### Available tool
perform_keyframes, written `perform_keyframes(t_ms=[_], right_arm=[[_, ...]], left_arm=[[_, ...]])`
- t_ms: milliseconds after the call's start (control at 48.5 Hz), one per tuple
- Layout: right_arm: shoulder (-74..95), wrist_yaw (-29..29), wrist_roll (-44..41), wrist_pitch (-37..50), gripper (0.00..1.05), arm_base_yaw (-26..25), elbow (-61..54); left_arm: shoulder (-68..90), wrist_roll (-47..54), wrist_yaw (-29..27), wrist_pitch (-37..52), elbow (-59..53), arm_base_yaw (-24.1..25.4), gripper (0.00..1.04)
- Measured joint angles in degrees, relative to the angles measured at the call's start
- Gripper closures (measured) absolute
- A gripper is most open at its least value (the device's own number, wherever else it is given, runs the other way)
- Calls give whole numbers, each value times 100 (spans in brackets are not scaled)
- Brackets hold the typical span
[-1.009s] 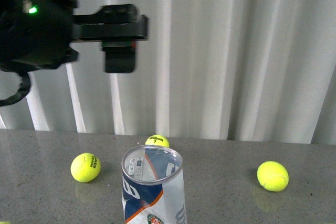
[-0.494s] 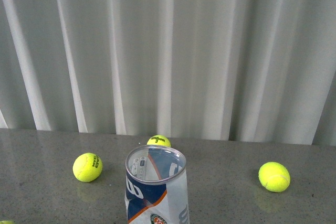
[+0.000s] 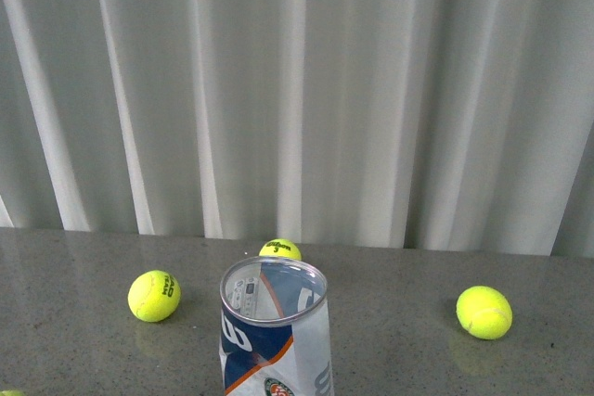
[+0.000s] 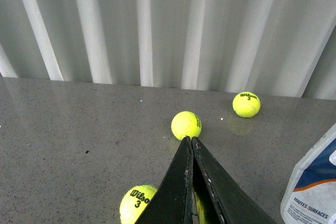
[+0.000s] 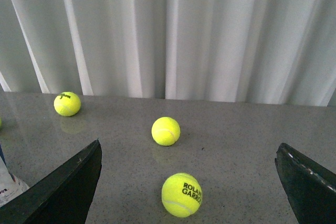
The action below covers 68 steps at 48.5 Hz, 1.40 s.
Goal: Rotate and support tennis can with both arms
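The clear plastic tennis can (image 3: 274, 331) with its white, navy and orange label stands upright on the grey speckled counter (image 3: 390, 359), open silvery rim up, right at the near edge of the front view, and neither arm shows there. Three yellow tennis balls sit around it: one off to its left (image 3: 154, 296), one just behind its rim (image 3: 279, 249), one well off to the right (image 3: 484, 312). Over on the left wrist view, the left gripper (image 4: 190, 142) has its black flat fingers (image 4: 178, 187) pressed together, tips meeting, nothing between them; a yellow ball (image 4: 186, 125) lies just beyond the tips, another marked Wilson 3 (image 4: 137, 203) sits beside the fingers, and the can's label edge (image 4: 312, 184) shows off to the side, apart from them. The right gripper (image 5: 189, 156) is spread wide, fingers (image 5: 60, 190) far apart, with a Roland Garros ball (image 5: 181, 194) lying on the counter between them, untouched. White pleated curtain (image 3: 297, 90) hangs behind.
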Motion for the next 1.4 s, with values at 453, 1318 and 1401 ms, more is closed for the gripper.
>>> perform_keyframes(t_ms=[453,1318,1401], right_arm=[[0,0,0,0,7,0,0],[0,0,0,0,7,0,0],[0,0,0,0,7,0,0]], left_arm=[[-1325,13,22,-892,-238,0,101],[-3582,17,24,-3167,-236,2,101],[-3587,17,22,-3189,-236,2,101]])
